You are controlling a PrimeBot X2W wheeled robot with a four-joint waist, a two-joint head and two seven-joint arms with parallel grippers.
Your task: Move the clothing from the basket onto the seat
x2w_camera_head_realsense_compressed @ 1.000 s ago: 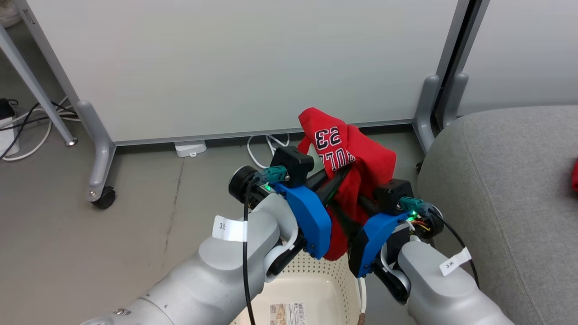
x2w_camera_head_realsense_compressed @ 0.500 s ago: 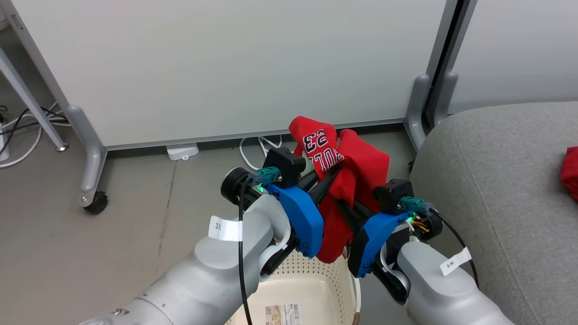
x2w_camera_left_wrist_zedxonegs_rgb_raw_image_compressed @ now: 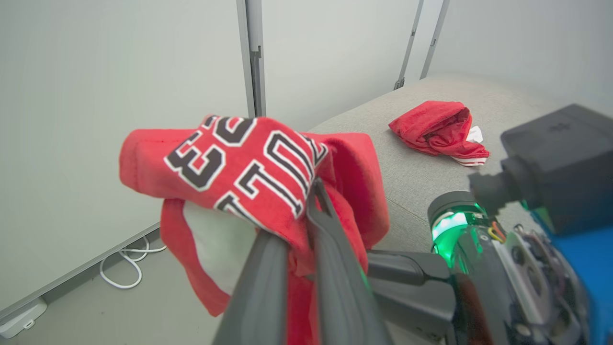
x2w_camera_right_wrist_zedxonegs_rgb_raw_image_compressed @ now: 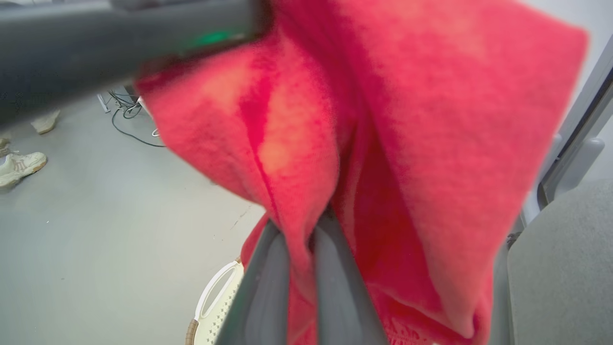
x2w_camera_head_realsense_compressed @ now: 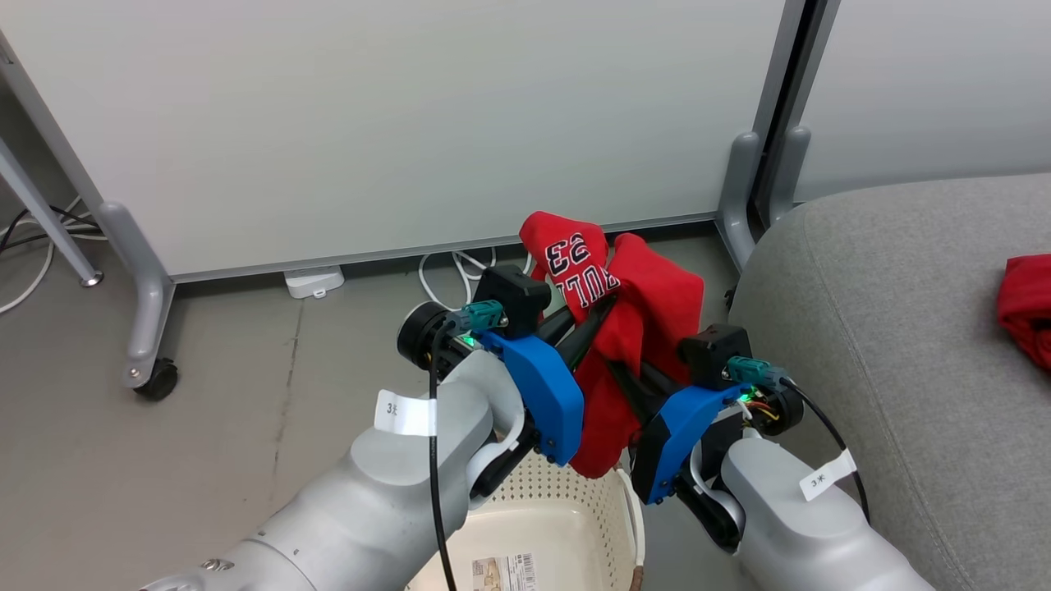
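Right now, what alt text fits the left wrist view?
The left gripper is shut on a red jersey with black-and-white lettering, held above the floor. Beyond it, a second red garment lies on the grey sofa.

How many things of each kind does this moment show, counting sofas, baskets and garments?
sofa: 1
basket: 1
red garments: 2, the jersey hanging above the basket, the plain garment lying on the sofa
total: 4
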